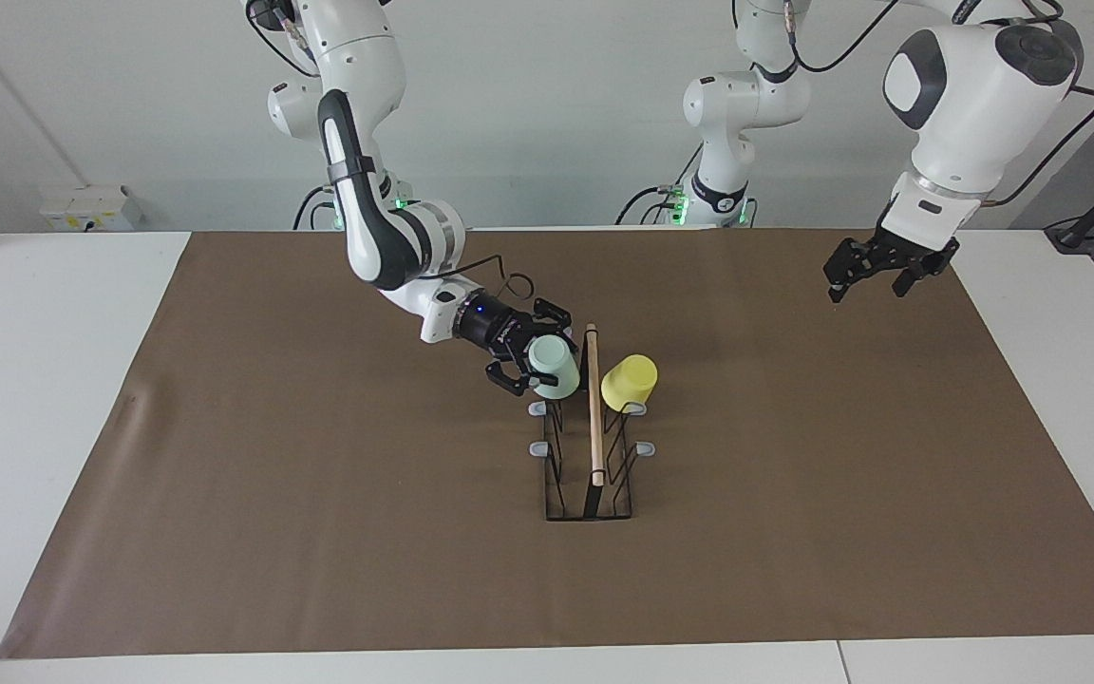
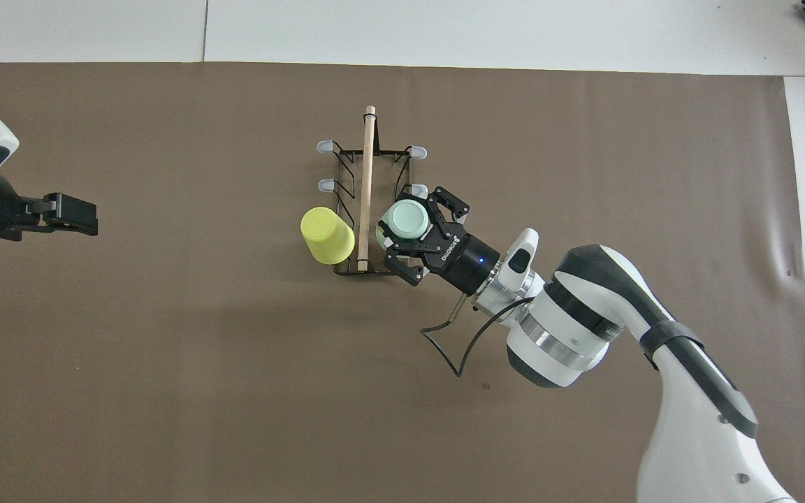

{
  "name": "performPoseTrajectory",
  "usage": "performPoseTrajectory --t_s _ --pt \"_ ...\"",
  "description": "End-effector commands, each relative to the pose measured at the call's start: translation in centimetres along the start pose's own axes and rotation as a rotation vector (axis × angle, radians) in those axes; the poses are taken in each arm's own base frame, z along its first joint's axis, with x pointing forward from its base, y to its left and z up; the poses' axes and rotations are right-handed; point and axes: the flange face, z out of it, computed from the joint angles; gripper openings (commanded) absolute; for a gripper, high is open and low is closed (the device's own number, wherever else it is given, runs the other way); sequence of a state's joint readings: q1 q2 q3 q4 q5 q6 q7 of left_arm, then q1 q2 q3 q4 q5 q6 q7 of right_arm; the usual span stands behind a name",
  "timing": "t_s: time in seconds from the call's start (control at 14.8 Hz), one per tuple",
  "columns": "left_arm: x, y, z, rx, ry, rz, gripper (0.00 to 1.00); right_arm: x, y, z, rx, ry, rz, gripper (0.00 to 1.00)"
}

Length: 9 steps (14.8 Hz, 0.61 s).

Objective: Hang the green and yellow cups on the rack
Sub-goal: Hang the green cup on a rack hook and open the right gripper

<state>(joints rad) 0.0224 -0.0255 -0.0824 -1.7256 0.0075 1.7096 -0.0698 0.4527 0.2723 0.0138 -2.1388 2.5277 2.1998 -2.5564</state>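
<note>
At the robots' end of the rack [image 1: 590, 446], the right gripper [image 1: 534, 359] is closed on the green cup [image 1: 553, 367], its fingertips pinching the cup's wall near the mouth while the outer links splay to either side. The cup sits tilted over the prong on the right arm's side nearest the robots, its closed base turned up and away from the wooden rod; whether it already bears on the prong cannot be told. Beside it, on the other side of the wooden rod [image 1: 593, 404], the yellow cup [image 1: 630, 382] hangs tilted on the matching prong. Farther from the robots, the remaining grey-tipped prongs stand bare, two on each side. The left gripper [image 1: 875, 269] hangs with fingers spread and empty over the brown mat [image 1: 794, 532] toward the left arm's end of the table, well apart from the rack; that arm is moving.

Handling, as judged: the cup looks light, thin-walled and smooth, stiff enough to keep its shape under a pinch yet liable to slip or flex if squeezed hard. The rim, where the taper is widest, is the sound place to hold, since it leaves the mouth free to pass over the prong. The wire rack seems light, so a sideways push could shift it
</note>
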Motion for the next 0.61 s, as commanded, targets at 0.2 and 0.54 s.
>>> performPoseTrajectory --t_s 0.2,0.54 --pt "-1.4 -0.1 -2.4 -0.031 -0.045 0.029 1.00 -2.2 0.8 0.0 -0.047 -0.003 -0.027 0.00" --pt "-2.3 0.6 -5.4 -0.045 -0.073 0.048 1.00 -2.4 0.9 -0.1 -0.054 -0.015 -0.025 1.00"
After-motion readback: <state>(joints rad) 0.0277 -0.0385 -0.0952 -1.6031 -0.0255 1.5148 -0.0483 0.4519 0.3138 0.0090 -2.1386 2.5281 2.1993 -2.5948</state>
